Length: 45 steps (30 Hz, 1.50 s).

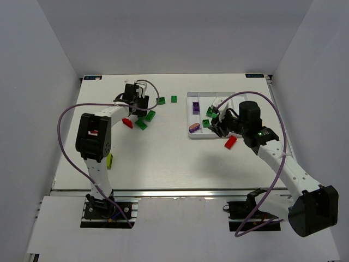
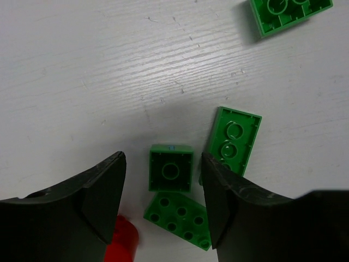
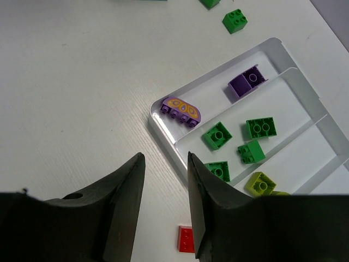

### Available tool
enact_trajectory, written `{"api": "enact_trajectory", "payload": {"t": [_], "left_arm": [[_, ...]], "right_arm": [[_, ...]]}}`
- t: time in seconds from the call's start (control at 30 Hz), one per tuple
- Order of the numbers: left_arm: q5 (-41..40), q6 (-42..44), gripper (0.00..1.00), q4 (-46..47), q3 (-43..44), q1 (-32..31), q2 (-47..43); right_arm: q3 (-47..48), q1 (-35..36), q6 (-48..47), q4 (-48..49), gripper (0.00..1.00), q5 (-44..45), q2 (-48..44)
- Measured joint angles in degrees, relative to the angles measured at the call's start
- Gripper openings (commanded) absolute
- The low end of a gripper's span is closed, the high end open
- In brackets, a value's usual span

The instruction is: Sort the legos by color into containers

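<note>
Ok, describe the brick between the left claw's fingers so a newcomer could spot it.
On the table's far left, the left claw hovers over clustered green bricks. Between its fingers lies a small square green brick, hollow side up; its green neighbours are longer.

Light: bright, even, from overhead; the white table (image 1: 163,158) is nearly washed out.
Shadows: soft, faint grey beside the right arm (image 1: 283,164) in the top view; a dim patch on the table in the left wrist view.
Focus: table grain crisp in the left wrist view; top view coarser.
</note>
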Motion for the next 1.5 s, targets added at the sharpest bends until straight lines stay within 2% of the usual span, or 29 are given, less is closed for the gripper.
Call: {"api": "enact_trajectory", "payload": {"t": [0.33,0.6,0.73,1.13,1.5], "left_arm": [[-0.98,-0.07,0.59,-1.73,0.11,-1.03,2.10],[-1.84,-0.24,0.33,-2.32,0.42,-1.14,2.10],[-1.84,-0.42,0.26,-2.47,0.42,-1.20,2.03],[-1.66,-1.38,0.22,-2.29,-1.20,-3.69,-2.95],[2.03,-0.57,0.25,-3.54,-1.09,-5.70,-2.43]], "right_arm": [[0.00,0.00,0.00,0.00,0.43,0.00,0.00],[0.00,0.00,0.00,0.00,0.43,0.00,0.00],[0.00,0.00,0.00,0.00,0.43,0.00,0.00],[0.00,0.00,0.02,0.00,0.43,0.00,-0.04],[0.00,0.00,0.02,0.00,0.43,0.00,-0.09]]}}
